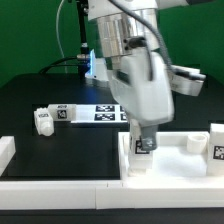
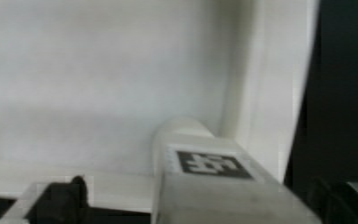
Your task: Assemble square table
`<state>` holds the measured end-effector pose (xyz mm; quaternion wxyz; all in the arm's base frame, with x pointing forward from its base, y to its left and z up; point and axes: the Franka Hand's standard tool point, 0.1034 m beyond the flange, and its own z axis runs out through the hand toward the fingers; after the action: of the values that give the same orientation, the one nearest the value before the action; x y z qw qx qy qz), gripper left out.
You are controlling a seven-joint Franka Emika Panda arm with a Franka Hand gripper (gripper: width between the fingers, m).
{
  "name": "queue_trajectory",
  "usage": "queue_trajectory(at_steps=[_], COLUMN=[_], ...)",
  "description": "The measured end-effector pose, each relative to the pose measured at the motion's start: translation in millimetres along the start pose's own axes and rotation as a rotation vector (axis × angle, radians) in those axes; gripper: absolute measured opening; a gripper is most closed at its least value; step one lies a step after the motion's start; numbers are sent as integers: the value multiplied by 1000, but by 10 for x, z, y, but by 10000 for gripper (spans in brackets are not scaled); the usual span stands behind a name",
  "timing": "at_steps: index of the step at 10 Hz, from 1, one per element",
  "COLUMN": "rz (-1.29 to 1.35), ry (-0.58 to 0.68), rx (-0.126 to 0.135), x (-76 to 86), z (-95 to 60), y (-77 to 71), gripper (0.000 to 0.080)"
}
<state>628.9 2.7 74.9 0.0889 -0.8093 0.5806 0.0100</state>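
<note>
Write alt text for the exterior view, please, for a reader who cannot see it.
A white robot arm reaches down over a tagged white leg that stands near a corner of the white square tabletop, at the exterior view's lower right. Farther toward the exterior view's left, on the black table, lie two other white legs and the marker board.

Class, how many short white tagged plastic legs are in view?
4: two legs at the exterior view's left, one beneath the gripper, one at its right edge; others may be hidden.
</note>
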Motion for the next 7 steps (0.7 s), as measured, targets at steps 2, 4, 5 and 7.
queue_trajectory(at_steps=[2,4,5,7], rz=[-339,-446,-519,-800], ry=[-17,-3,-4,16], rx=[-41,-36,-36,-55], x=[-19,-38,-28,8], z=[0,2,2,-12], y=[-8,9,11,6], gripper=[641,649,649,649])
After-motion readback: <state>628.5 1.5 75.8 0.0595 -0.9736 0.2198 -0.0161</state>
